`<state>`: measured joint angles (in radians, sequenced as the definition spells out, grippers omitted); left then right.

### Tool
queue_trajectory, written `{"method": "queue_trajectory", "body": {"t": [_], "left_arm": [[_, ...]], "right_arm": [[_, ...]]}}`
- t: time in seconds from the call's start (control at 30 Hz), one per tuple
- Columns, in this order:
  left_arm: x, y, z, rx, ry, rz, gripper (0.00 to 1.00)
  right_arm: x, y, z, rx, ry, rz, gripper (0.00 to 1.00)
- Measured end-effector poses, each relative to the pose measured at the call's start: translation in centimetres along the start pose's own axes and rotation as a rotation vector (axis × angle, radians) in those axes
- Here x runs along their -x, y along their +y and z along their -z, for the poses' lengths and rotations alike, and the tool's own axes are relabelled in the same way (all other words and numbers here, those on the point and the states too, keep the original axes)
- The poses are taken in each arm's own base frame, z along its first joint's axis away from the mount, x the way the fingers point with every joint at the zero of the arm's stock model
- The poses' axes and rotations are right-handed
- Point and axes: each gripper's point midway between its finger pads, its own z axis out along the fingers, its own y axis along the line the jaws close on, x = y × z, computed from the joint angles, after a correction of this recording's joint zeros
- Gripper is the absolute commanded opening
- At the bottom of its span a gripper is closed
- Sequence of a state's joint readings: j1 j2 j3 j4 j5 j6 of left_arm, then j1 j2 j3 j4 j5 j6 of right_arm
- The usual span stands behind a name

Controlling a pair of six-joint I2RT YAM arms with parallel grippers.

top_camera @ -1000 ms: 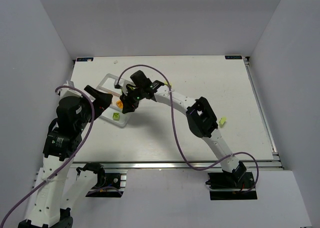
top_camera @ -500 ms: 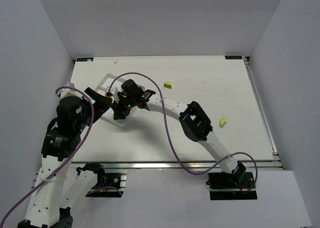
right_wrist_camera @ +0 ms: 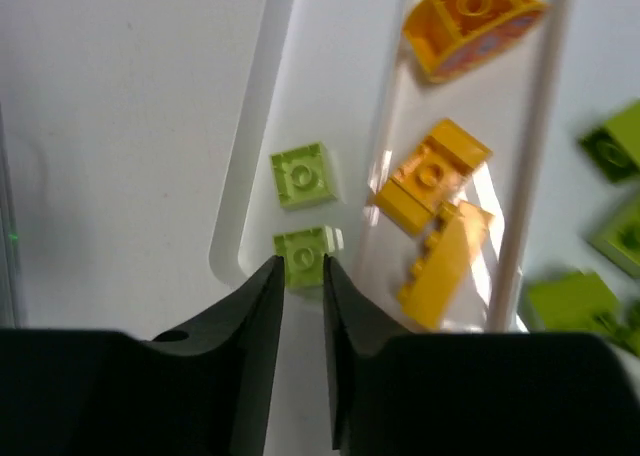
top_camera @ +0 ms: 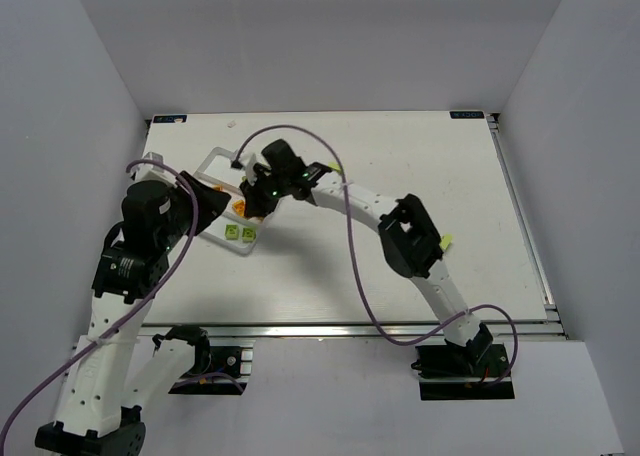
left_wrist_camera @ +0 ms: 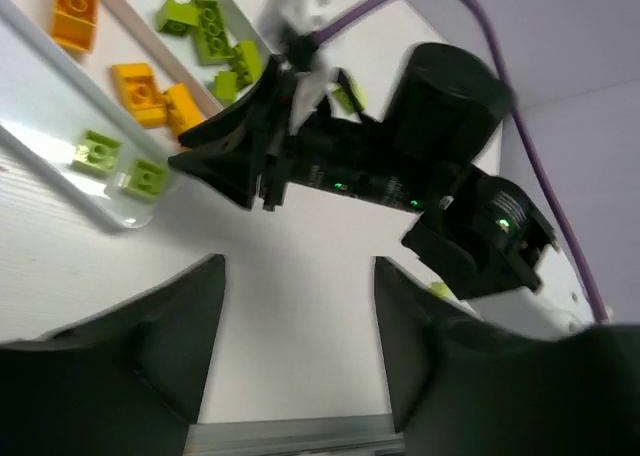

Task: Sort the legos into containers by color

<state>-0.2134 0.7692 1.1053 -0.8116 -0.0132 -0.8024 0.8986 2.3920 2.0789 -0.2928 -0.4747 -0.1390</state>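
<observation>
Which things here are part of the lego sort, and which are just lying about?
Job: clear tray; green bricks in it; orange bricks; loose green brick outside the tray; left tool; right tool.
Lying about: purple cables; white scrap at the back.

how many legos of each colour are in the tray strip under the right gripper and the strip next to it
green legos: 2
orange legos: 3
total: 5
More green ones lie past the next divider, but they are partly cut off, so they are not counted.
</observation>
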Motion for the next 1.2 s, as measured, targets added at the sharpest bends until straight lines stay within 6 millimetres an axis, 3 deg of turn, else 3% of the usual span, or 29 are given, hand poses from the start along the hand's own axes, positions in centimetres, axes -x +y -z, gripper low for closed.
{"method": "queue_trajectory", "body": {"t": [0.03,0.07,0.13,0.23,0.27,0.33,0.37,0.4,0.47,0.53,0.6,0.77,0.87,0.97,1.2], "left_arm": [[-0.1,-0.3,-0.5,-0.013,0.009,-0.002,0.37],[-0.3,-0.6,-1.2,-0.033,0.022,-0.008,0.3],[-1.1,-0.9,-2.7,-0.053,0.059,-0.008,0.17],[-3.0,-0.9,-6.3,-0.061,0.163,-0.007,0.16],[-3.6,-1.0,-7.7,-0.062,0.199,-0.006,0.23],[-5.2,-1.0,-10.8,-0.067,0.284,0.002,0.35],[-6.2,-1.0,-12.3,-0.066,0.332,0.011,0.41],[-7.2,-0.8,-13.8,-0.058,0.377,0.021,0.52],[-8.7,-0.7,-16.2,-0.052,0.452,0.037,0.6],[-9.4,-1.0,-18.1,-0.056,0.495,0.052,0.65],[-9.7,-1.5,-19.2,-0.067,0.518,0.057,0.69],[-8.7,-3.3,-18.5,-0.122,0.501,0.048,0.78],[-7.7,-4.3,-16.8,-0.158,0.466,0.039,0.79],[-6.8,-4.7,-13.9,-0.179,0.424,0.033,0.8],[-5.8,-4.2,-7.9,-0.205,0.317,0.056,0.8]], "right_arm": [[0.9,-0.5,1.7,-0.018,-0.016,-0.023,0.15],[1.7,-1.1,3.4,-0.037,-0.033,-0.038,0.0],[3.5,-2.8,7.8,-0.09,-0.079,-0.073,0.0],[5.1,-6.7,16.2,-0.214,-0.154,-0.12,0.0],[5.0,-7.7,18.5,-0.252,-0.167,-0.13,0.19],[3.5,-10.2,23.5,-0.343,-0.172,-0.171,0.43],[2.3,-11.3,25.3,-0.384,-0.167,-0.196,0.7],[0.7,-12.3,26.9,-0.42,-0.152,-0.216,0.76],[-2.4,-13.6,28.5,-0.457,-0.101,-0.247,0.86],[-5.4,-14.5,28.4,-0.464,-0.023,-0.254,0.89],[-7.4,-15.4,27.0,-0.438,0.049,-0.229,0.89],[-11.1,-19.2,21.5,-0.363,0.175,-0.152,0.89],[-12.5,-21.3,18.8,-0.339,0.215,-0.108,0.89],[-12.8,-23.9,17.4,-0.368,0.226,-0.068,0.88],[-12.4,-25.6,17.3,-0.41,0.213,-0.015,0.82]]}}
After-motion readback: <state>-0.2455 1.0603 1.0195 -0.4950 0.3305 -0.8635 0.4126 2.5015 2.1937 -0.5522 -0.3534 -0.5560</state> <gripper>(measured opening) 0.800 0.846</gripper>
